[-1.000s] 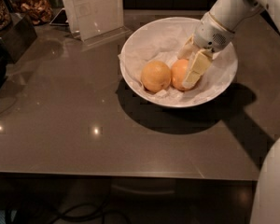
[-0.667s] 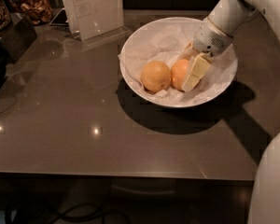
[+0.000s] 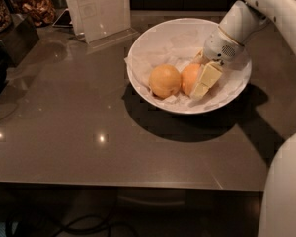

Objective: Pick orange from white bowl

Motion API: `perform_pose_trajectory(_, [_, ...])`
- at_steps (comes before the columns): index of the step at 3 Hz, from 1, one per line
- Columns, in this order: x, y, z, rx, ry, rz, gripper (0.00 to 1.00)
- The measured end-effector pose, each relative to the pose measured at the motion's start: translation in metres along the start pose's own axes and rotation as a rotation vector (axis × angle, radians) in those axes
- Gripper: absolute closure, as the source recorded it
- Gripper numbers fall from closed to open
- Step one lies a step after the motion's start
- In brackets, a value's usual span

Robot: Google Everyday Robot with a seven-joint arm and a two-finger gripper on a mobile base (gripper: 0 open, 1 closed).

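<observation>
The white bowl (image 3: 153, 43) stands on the table at the back right, lined with crumpled white paper. Two fruits lie in it side by side. The orange (image 3: 187, 77), the deeper-coloured one, is on the right. A paler yellowish-orange fruit (image 3: 164, 81) is on the left and touches it. My gripper (image 3: 197, 78) reaches down into the bowl from the upper right. One pale finger (image 3: 207, 80) lies across the orange's front right side and the other is behind it. The gripper is starting to close on the orange, which rests in the bowl.
A clear acrylic sign holder (image 3: 101, 11) stands just behind and left of the bowl. Dark boxes and containers of snacks (image 3: 34, 6) sit at the far left. The robot's white body (image 3: 286, 191) fills the lower right corner. The table's front edge runs along the bottom.
Almost nothing has changed; the gripper has stayed at the orange in the bowl and both fruits lie where they were.
</observation>
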State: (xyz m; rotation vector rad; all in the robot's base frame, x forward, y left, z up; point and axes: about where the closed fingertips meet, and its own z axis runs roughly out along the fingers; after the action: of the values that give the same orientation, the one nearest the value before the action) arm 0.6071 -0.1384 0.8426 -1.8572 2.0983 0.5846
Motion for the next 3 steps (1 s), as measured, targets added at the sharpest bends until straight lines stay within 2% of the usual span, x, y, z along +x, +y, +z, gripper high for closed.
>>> perform_pose_trajectory(1, [0.003,0.0,0.0,0.005,-0.003,0.012,0.45])
perform_pose_trajectory(3, [0.008,0.005,-0.029,0.113,-0.042,0.04,0.91])
